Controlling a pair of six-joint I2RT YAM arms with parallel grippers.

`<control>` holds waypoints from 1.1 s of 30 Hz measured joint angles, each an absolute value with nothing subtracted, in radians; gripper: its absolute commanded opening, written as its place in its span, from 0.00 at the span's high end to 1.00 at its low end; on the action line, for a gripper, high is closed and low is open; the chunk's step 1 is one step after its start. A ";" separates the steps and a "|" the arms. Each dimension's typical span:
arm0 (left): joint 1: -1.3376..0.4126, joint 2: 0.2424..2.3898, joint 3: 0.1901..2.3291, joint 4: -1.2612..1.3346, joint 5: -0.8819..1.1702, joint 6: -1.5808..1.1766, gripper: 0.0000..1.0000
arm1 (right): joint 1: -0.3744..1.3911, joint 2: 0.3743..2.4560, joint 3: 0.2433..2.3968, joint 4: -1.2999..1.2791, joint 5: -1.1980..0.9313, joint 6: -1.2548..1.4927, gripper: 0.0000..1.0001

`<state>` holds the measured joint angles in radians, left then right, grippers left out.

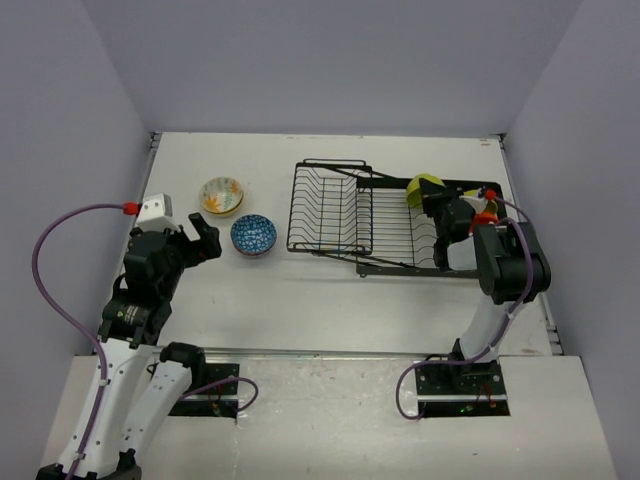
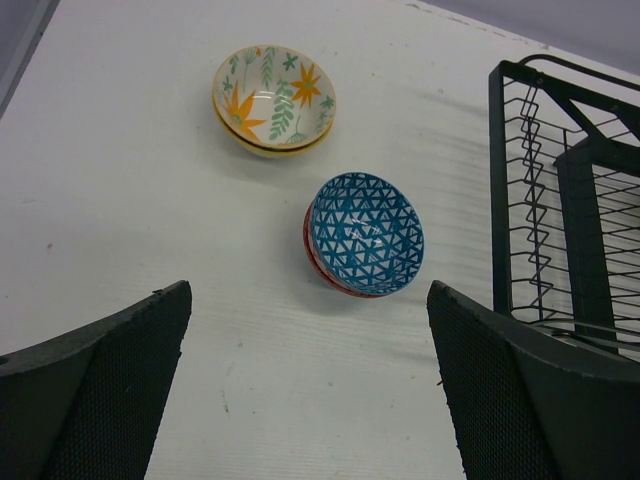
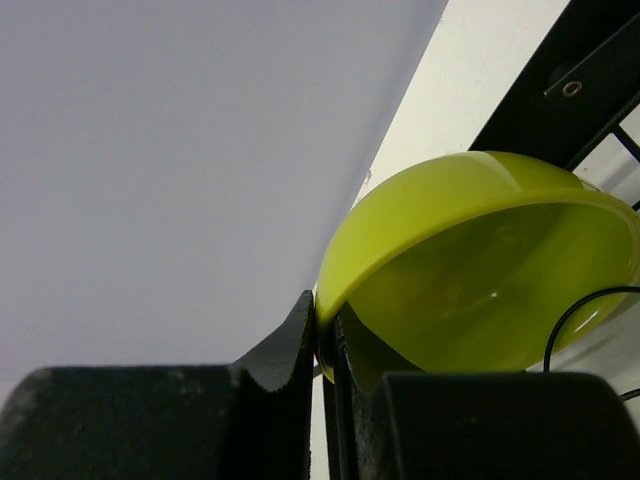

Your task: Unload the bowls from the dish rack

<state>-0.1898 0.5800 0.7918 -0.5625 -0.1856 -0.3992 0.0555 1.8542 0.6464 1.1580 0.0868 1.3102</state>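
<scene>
Pinching the rim of the green bowl (image 3: 480, 270), the right gripper (image 3: 325, 320) holds it tilted at the right end of the rack (image 1: 330, 205), a likely light, rigid, slip-prone glossy piece best gripped firmly there, while the left gripper (image 1: 197, 240) hangs spread near the blue bowl (image 2: 365, 235).

White surface (image 1: 330, 300), pale lilac-grey walls (image 1: 330, 60) on three sides, silver rail (image 1: 330, 352) along its near edge, speckled lower board (image 1: 330, 425)

A robotics lab test cell: the black wire dish rack (image 1: 340, 210) stands on a bare white tabletop (image 1: 300, 300) boxed in by plain pale grey panel walls (image 1: 330, 60) along its far, left and right edges, with black metal base plates (image 1: 480, 392) and purple cables (image 1: 39, 258) at its near edge.
</scene>
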 measured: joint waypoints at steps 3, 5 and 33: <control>-0.190 0.580 0.792 -0.562 -0.186 -0.399 0.00 | 0.048 1.874 0.646 1.201 0.063 1.288 1.00; -0.190 0.580 0.792 -0.562 -0.186 -0.399 0.00 | 0.044 1.883 0.646 1.219 0.050 1.276 1.00; -0.190 0.562 0.792 -0.562 -0.174 -0.398 0.00 | 0.006 1.891 0.676 1.211 -0.215 1.127 1.00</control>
<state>-0.1898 0.5617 0.7918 -0.5621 -0.1741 -0.3977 0.0059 1.8912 0.6762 1.2114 -0.2146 1.1267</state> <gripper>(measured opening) 0.997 0.088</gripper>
